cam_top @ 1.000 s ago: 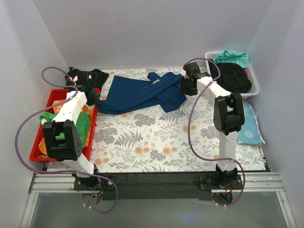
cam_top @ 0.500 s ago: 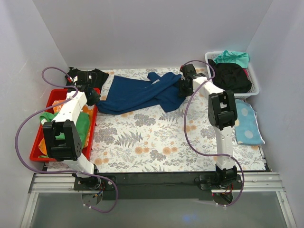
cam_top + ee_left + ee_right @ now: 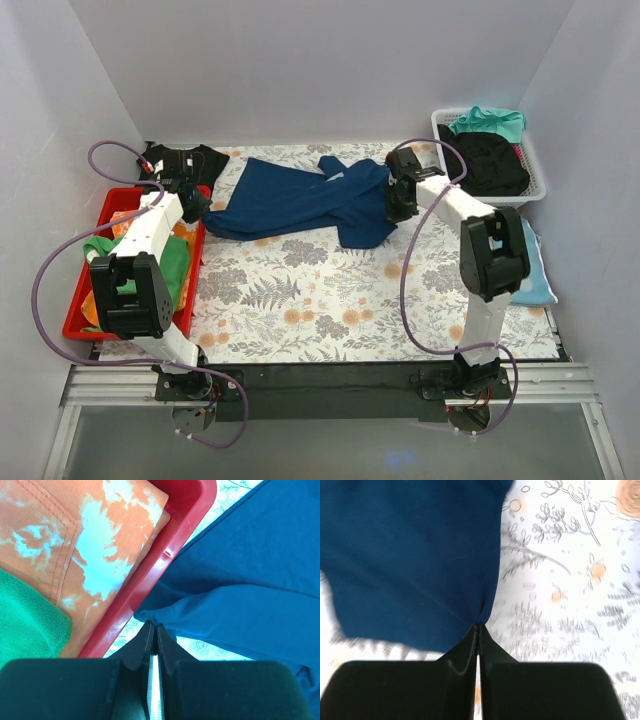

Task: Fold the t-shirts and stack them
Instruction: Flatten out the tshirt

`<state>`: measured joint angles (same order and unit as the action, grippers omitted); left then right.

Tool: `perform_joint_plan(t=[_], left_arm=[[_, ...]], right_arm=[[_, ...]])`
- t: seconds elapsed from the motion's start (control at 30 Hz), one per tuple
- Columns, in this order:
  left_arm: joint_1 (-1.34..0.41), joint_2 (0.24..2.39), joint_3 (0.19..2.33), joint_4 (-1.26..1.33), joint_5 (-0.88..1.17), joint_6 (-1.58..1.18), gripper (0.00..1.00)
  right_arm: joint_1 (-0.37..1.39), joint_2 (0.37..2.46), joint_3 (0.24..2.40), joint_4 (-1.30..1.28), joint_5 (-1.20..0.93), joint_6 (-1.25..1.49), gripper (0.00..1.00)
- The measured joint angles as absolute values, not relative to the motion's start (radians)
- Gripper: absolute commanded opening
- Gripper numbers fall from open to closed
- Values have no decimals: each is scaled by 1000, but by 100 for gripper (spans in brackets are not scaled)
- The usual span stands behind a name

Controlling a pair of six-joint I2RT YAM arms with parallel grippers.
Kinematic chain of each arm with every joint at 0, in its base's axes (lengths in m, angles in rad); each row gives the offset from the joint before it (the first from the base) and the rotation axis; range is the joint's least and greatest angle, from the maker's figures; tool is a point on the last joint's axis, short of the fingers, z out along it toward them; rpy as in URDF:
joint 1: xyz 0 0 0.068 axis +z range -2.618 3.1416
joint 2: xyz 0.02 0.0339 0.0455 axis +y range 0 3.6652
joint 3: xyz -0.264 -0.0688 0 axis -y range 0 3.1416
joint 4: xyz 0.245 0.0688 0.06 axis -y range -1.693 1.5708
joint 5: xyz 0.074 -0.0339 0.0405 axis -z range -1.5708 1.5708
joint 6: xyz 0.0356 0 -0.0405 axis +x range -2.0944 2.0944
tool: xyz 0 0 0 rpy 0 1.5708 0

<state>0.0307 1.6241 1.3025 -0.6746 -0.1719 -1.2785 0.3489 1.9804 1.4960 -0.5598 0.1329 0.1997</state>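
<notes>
My right pincer [image 3: 478, 628] and left pincer [image 3: 152, 629] both clamp the navy t-shirt [image 3: 285, 195], left seemingly barely, so I'll spread slowly, evenly.

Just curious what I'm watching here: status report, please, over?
Left gripper shut on navy t-shirt corner. Right gripper shut on its other edge. Shirt bunched, unfolded. Red bin beside left pinch.

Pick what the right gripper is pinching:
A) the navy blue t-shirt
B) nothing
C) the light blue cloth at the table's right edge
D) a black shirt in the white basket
A: in the right wrist view the right gripper has its fingertips shut on an edge of the navy blue t-shirt, the cloth puckering at the pinch.
</notes>
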Motion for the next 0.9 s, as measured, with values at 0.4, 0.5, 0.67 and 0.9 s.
perform_joint_plan(t=[0.4,0.5,0.67,0.9], left_arm=[[31,1624,1307,-673,-168,-1277,0],[31,1624,1308,-673,-162,-1277,0],[31,1624,1308,-673,-148,-1275,0],[31,1624,1308,-672,-138,-1275,0]], right_arm=[[395,1613,1464,-598,112,263,1],[394,1729,1464,-596,114,263,1],[393,1948,1464,-607,131,260,1],[388,2003,1464,-633,179,268,34]])
